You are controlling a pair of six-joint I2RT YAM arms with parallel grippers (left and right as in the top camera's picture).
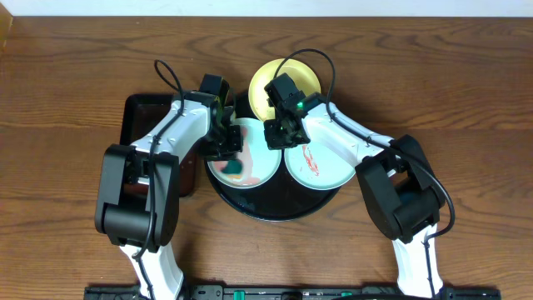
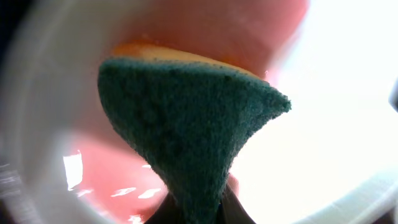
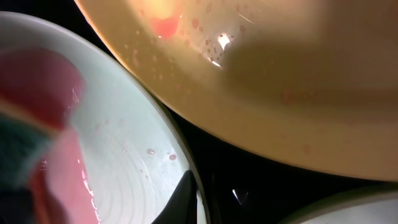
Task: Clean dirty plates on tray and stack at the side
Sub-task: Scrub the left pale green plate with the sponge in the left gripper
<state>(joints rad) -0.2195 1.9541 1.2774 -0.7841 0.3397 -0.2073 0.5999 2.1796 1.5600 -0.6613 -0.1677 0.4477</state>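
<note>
The round black tray holds three plates. The left aqua plate carries a red smear. The right aqua plate has red marks. The yellow plate lies at the back, spotted red in the right wrist view. My left gripper is shut on a green sponge with a yellow back and presses it on the left aqua plate; the sponge fills the left wrist view. My right gripper pinches that plate's right rim.
A smaller rectangular black tray lies left of the round tray, partly under my left arm. The wooden table surrounds both. The two arms meet closely over the left aqua plate.
</note>
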